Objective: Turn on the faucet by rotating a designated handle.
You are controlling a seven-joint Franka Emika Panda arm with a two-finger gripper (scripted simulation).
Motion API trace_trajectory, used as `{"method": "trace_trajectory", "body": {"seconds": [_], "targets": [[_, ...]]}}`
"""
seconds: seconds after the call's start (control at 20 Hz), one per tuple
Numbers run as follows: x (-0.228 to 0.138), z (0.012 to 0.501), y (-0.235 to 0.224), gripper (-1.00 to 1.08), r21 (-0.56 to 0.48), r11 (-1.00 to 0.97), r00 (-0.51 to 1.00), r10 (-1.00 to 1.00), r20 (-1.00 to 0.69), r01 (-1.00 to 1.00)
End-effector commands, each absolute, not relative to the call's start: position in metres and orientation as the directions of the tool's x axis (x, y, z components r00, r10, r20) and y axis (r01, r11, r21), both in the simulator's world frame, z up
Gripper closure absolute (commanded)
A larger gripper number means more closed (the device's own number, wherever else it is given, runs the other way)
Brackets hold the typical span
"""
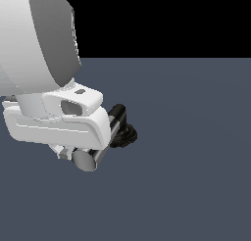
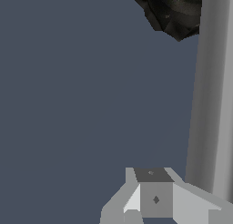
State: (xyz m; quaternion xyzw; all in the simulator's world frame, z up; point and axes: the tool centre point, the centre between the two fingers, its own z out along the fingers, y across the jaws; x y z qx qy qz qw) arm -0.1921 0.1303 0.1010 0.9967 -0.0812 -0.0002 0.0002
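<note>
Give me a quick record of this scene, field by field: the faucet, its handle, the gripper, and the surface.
faucet: small fixture, chrome bar joined to a lumpy black base
handle: thick chrome cylinder, flat grey round end face toward the camera, black cap at the far end
gripper: white, right over the handle; one finger close beside the cylinder; whether open or shut cannot be told
contact: not clear from either view
surface: plain blue-grey floor

One faucet (image 1: 113, 135), one chrome handle (image 1: 93, 157) on it, one lumpy black base (image 1: 125, 135) beside the handle, one white gripper (image 1: 62, 152) over the handle, one dark floor (image 1: 196, 176)
</note>
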Motion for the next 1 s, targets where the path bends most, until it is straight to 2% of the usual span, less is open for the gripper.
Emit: {"method": "trace_trajectory", "body": {"seconds": [0.0,0.95], "targets": [[-0.193,0.101,0.124,1.08,0.0,-0.987,0.987,-0.163,0.0,-0.163],[-0.2,0.101,0.048,1.08,0.0,-0.987,0.987,-0.163,0.0,-0.163]]}}
